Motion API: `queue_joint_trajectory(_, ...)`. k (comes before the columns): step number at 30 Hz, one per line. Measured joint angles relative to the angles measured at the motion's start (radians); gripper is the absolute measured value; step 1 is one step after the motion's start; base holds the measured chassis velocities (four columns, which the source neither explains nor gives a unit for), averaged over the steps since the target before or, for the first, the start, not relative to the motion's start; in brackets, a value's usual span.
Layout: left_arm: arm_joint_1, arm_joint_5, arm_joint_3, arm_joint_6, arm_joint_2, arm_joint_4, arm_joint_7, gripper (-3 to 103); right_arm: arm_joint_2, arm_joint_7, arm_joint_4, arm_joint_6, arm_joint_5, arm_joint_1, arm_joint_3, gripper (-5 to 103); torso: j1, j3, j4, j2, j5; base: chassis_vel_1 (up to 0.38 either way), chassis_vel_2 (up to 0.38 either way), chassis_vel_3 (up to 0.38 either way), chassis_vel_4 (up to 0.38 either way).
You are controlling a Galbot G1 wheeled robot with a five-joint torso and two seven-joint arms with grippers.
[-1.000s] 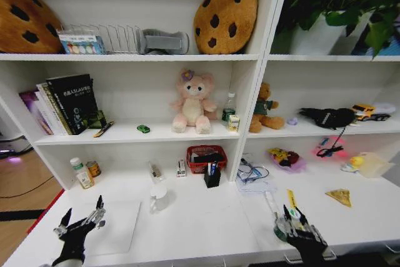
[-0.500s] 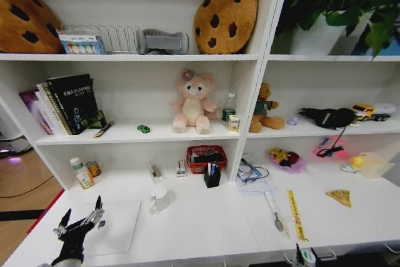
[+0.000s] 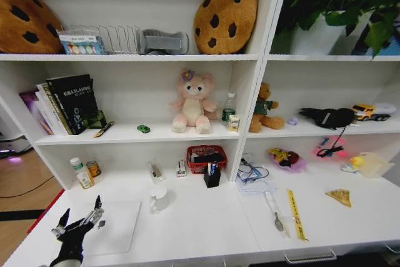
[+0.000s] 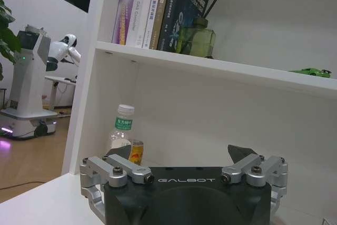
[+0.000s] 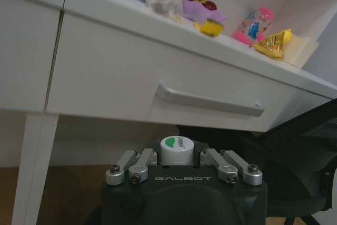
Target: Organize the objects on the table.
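Landmark: the laptop (image 3: 111, 229), lying flat and closed at the left front of the bench (image 3: 206, 229); every place below is given from it.
Left gripper (image 3: 80, 222): hovers over the laptop's near left corner with its fingers spread apart and nothing between them, probably parked there so the work area stays free.
Right gripper (image 5: 181, 163): well to the right of the laptop and below the bench top, facing a drawer handle (image 5: 209, 101); its fingers are clamped on a small white bottle (image 5: 177, 148) with a green-marked cap, held upright, likely so it travels without tipping.
Cup (image 3: 159, 197): just right of the laptop's far corner, standing upright.
Spoon (image 3: 274, 209) and yellow ruler (image 3: 295, 214): far right of the laptop, lying side by side near the front edge, not yet tidied.
Bottle and small can: behind the laptop, against the back wall.
Green toy car (image 3: 144, 129): on the shelf above and behind the laptop.
Hedge: whether the drawer is slightly open is hard to tell from below.
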Motion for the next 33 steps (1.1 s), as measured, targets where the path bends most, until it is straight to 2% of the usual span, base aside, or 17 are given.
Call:
queue_joint_trajectory(4,-0.003,0.015,0.002,0.01,0.0,-0.001,-0.007,100,0.002,0.0,-0.223,0.057,-0.025,0.14,-0.009,30,0.0,0.0,-0.0001,0.0,-0.0001,0.0,0.0,0.0,0.0)
queue_joint_trajectory(8,-0.005,0.028,0.009,0.021,-0.002,-0.006,-0.015,100,-0.001,-0.009,-0.352,0.065,-0.005,0.249,-0.009,30,0.0,0.0,0.0,0.0,-0.0001,0.0,0.0,0.0,0.0)
queue_joint_trajectory(19,-0.005,0.044,0.016,0.036,-0.007,-0.022,-0.03,100,-0.044,-0.041,-0.611,0.093,0.044,0.469,0.005,30,0.0,0.0,0.0,0.0,-0.0001,0.0,0.0,0.0,0.0)
queue_joint_trajectory(21,-0.003,0.048,0.018,0.036,-0.012,-0.023,-0.03,100,-0.049,-0.03,-0.674,0.115,0.015,0.535,0.024,40,0.0,0.0,0.0003,0.0,-0.0004,0.0,0.0,0.0,0.0)
queue_joint_trajectory(22,-0.003,0.048,0.018,0.036,-0.012,-0.023,-0.03,100,-0.049,-0.03,-0.674,0.115,0.015,0.535,0.024,40,0.0,0.0,0.0003,0.0,-0.0004,0.0,0.0,0.0,0.0)
queue_joint_trajectory(24,-0.002,0.054,0.022,0.037,-0.017,-0.027,-0.032,100,-0.051,-0.029,-0.682,0.117,0.025,0.546,0.028,51,0.0,0.0,0.0003,0.0,-0.0003,0.0,0.0,0.0,0.0)
queue_joint_trajectory(26,-0.002,0.056,0.023,0.038,-0.018,-0.029,-0.033,100,-0.052,-0.032,-0.677,0.117,0.032,0.541,0.028,51,0.0,0.0,-0.0001,0.0,-0.0003,0.0,0.0,0.0,0.0)
queue_joint_trajectory(27,-0.002,0.057,0.025,0.039,-0.02,-0.031,-0.034,100,-0.052,-0.037,-0.661,0.116,0.037,0.524,0.027,62,0.0,0.0,-0.0002,0.0,-0.0003,0.0,0.0,0.0,0.0)
queue_joint_trajectory(29,-0.002,0.058,0.025,0.04,-0.021,-0.033,-0.034,100,-0.052,-0.04,-0.642,0.117,0.038,0.502,0.024,62,0.0,0.0,-0.0002,0.0,-0.0002,0.0,0.0,0.0,0.0)
queue_joint_trajectory(30,-0.002,0.058,0.025,0.04,-0.022,-0.033,-0.035,100,-0.05,-0.045,-0.604,0.123,0.034,0.463,0.018,73,0.0,0.0,-0.0001,0.0,-0.0002,0.0,0.0,0.0,0.0)
queue_joint_trajectory(31,-0.002,0.058,0.025,0.04,-0.022,-0.033,-0.035,100,-0.05,-0.045,-0.604,0.123,0.034,0.463,0.018,73,0.0,0.0,-0.0001,0.0,-0.0002,0.0,0.0,0.0,0.0)
queue_joint_trajectory(33,0.0,0.058,0.025,0.04,-0.025,-0.034,-0.036,100,-0.05,-0.072,-0.489,0.136,0.027,0.356,0.006,84,0.0,0.0,-0.0002,0.0,-0.0002,0.0,0.0,0.0,0.0)
